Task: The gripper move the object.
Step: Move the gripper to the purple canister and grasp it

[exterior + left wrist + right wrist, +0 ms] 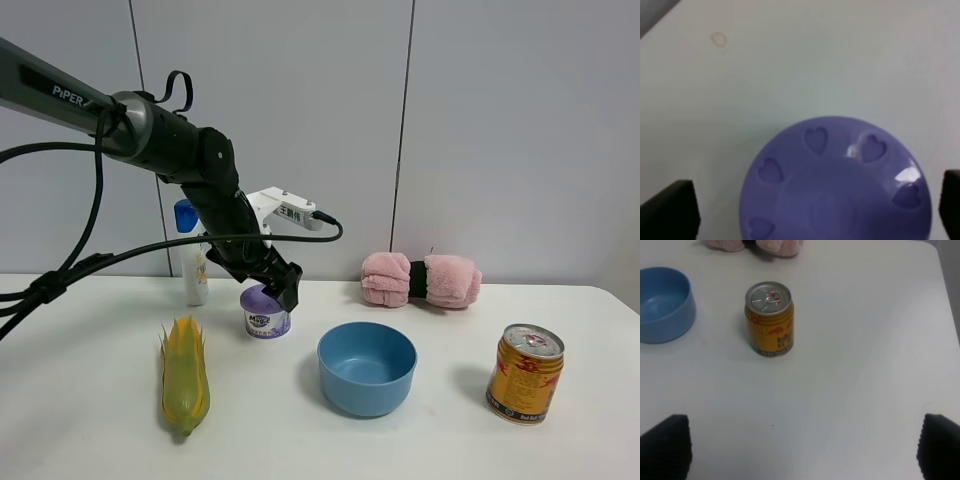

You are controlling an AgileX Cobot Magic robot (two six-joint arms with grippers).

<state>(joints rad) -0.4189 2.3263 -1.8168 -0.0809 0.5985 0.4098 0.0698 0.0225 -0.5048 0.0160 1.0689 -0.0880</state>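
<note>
- My left jaws are spread wide either side of the small round purple-lidded plastic tub [835,190], not touching it.
- Tub stands on the white desk [90,450], between the yellow corn cob [185,375] and the blue plastic bowl [367,367].
- Approach looks nearly done; grip, lift and move remain.

Corn [185,375], blue bowl [367,368], gold can [525,373], pink towel [420,280] and bottle [193,262] on table [90,430].
</note>
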